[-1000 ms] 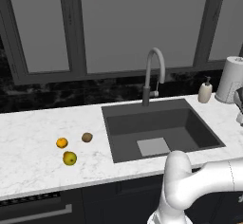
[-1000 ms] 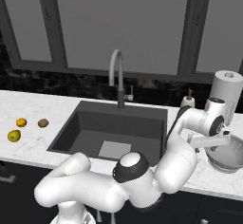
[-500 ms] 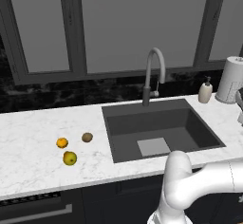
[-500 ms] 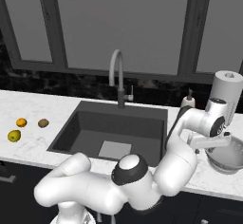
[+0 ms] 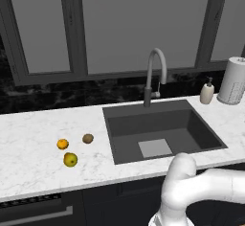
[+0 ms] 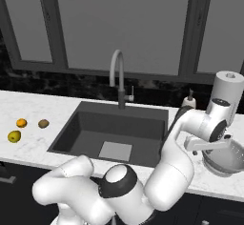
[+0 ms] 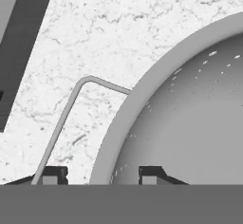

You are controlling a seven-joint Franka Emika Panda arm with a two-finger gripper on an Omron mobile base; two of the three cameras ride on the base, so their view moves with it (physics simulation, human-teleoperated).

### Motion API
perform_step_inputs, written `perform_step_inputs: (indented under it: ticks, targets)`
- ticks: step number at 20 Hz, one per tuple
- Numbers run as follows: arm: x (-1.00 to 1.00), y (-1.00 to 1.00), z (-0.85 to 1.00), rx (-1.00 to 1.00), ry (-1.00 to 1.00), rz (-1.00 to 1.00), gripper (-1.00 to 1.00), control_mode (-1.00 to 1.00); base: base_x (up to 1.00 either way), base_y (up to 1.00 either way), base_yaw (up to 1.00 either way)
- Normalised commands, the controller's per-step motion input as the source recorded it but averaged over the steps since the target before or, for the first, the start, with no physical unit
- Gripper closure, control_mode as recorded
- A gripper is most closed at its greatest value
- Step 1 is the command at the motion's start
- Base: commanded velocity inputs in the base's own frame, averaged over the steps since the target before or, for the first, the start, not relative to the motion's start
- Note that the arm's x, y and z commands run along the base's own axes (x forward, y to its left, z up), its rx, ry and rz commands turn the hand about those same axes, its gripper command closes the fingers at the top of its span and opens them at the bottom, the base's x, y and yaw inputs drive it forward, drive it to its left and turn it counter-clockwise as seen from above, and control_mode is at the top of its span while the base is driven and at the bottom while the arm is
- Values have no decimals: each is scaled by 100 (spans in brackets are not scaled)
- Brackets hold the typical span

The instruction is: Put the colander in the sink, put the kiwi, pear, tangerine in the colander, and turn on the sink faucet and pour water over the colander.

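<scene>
My pincer [image 7: 99, 175] straddles the rim of the colander [image 7: 190, 123] at lower right of the hand view, on the counter [image 7: 118, 28]; whether it grips, I cannot tell

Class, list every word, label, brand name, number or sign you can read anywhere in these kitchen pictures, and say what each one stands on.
None: no readable text appears in any view.
The soap pump bottle carries no visible label.
The paper towel roll is plain white.
The colander, sink and faucet show no brand or marking.
</scene>
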Motion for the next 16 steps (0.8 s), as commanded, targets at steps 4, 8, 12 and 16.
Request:
perform_step_inputs:
  ticks: [4, 8, 12, 16]
  targets:
    - [-65, 56, 19, 0, -13, 1, 100, -100, 0, 0, 0]
    - [-48, 62, 24, -1, -5, 0, 100, -100, 0, 0, 0]
    - [-19, 68, 32, -7, 0, 5, 100, -100, 0, 0, 0]
    - [0, 62, 35, -17, 0, 12, 100, -100, 0, 0, 0]
